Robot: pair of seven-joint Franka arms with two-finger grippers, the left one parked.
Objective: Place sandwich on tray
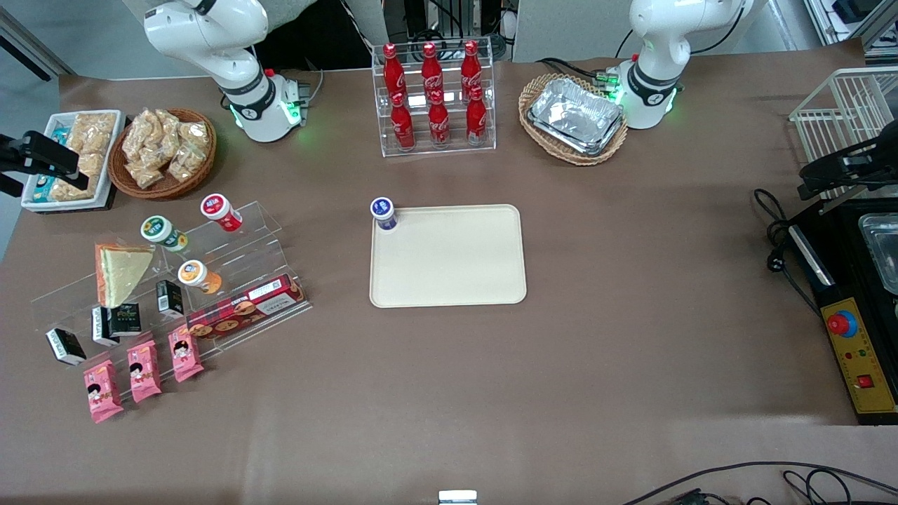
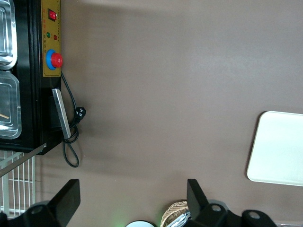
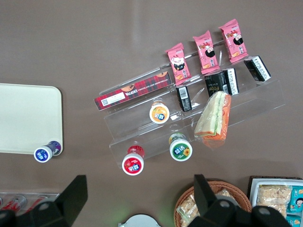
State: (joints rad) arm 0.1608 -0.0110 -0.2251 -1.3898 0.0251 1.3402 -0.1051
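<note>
The sandwich [image 1: 121, 270], a wrapped triangular wedge with pale bread and orange filling along its edge, leans on the clear acrylic step rack [image 1: 231, 245] toward the working arm's end of the table. In the right wrist view the sandwich [image 3: 214, 120] shows its orange and green filling. The cream tray [image 1: 449, 256] lies flat mid-table, and the right wrist view catches one end of the tray [image 3: 26, 118]. My gripper [image 1: 52, 161] hangs high, to the side of the white snack tray, well apart from the sandwich. The gripper [image 3: 139, 198] is open, with nothing between its fingers [image 3: 75, 194].
A blue-lidded cup [image 1: 384, 212] stands on the tray's corner nearest the cola bottle rack [image 1: 435, 98]. Small lidded cups, black cartons, a red cookie box [image 1: 245, 308] and pink snack packets [image 1: 144, 368] sit on and around the step rack. A wicker snack basket [image 1: 165, 151] adjoins the white snack tray [image 1: 70, 158].
</note>
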